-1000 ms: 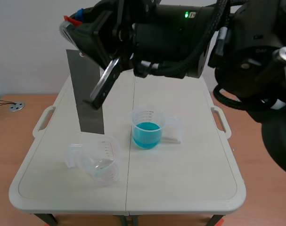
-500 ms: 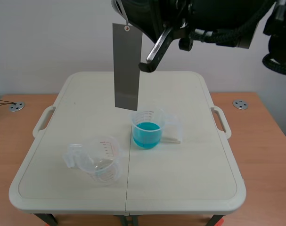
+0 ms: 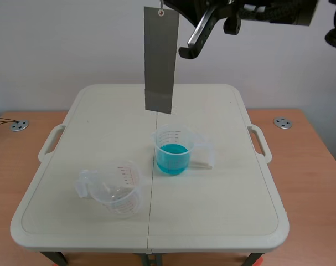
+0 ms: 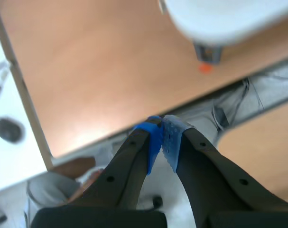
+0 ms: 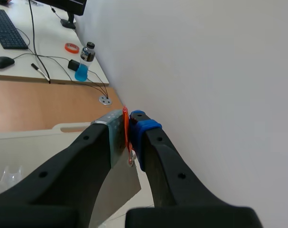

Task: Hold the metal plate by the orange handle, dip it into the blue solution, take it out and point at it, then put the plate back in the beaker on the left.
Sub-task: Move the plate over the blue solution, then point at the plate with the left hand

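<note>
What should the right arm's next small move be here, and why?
Probably lower the metal plate toward the beaker of blue solution, nudging it sideways to centre it. The right hand is shut on the orange handle, and the plate hangs well above the beaker's rim.

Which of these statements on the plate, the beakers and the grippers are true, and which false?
1. The metal plate hangs above the table, outside both beakers: true.
2. The left beaker holds blue liquid: false, the blue solution is in the middle beaker; the left beaker looks empty.
3. The right gripper is shut on the orange handle: true.
4. The left gripper is open: false, its pads meet on nothing.
</note>
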Robot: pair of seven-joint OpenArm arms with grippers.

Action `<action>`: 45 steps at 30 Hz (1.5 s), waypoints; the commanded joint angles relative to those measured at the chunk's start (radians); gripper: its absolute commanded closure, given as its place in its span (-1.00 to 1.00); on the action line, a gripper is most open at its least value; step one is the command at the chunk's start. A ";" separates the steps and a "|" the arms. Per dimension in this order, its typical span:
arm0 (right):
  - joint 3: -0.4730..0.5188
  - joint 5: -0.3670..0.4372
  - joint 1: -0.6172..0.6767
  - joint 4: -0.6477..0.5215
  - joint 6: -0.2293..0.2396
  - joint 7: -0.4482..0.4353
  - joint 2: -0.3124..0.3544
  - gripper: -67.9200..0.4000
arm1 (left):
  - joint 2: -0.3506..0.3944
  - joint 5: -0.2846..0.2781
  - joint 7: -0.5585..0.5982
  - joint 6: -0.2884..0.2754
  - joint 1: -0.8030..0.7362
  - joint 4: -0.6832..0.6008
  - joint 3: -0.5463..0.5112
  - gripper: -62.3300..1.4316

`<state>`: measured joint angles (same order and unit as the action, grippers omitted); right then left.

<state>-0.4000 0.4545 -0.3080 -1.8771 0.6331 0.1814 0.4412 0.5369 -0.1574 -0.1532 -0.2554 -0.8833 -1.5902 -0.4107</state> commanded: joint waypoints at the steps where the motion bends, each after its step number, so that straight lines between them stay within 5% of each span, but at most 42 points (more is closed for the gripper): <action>1: 0.015 0.011 -0.031 0.021 -0.003 -0.014 0.008 0.95 | 0.010 -0.017 0.006 0.005 0.006 -0.034 -0.005 0.86; 9: 0.015 0.025 -0.075 0.112 0.035 -0.037 0.008 0.95 | 0.039 -0.076 0.007 -0.003 0.082 -0.163 -0.005 0.86; 16: 0.014 0.025 -0.103 0.201 0.050 -0.083 0.008 0.95 | 0.048 -0.147 0.040 -0.108 0.193 -0.186 0.007 0.86; 25: 0.014 0.025 -0.127 0.290 0.079 -0.148 0.007 0.95 | 0.048 -0.145 0.048 -0.185 0.361 -0.186 0.168 0.86; 40: 0.013 0.024 -0.127 0.343 0.102 -0.184 0.001 0.95 | 0.013 -0.106 -0.066 -0.184 0.671 -0.156 0.490 0.86; 45: 0.013 0.024 -0.127 0.343 0.102 -0.189 0.000 0.95 | -0.034 -0.039 -0.084 -0.184 0.761 -0.093 0.560 0.86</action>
<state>-0.3985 0.4644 -0.4065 -1.5253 0.7403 0.0074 0.4404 0.5144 -0.1982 -0.2436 -0.4450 -0.1333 -1.6962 0.1516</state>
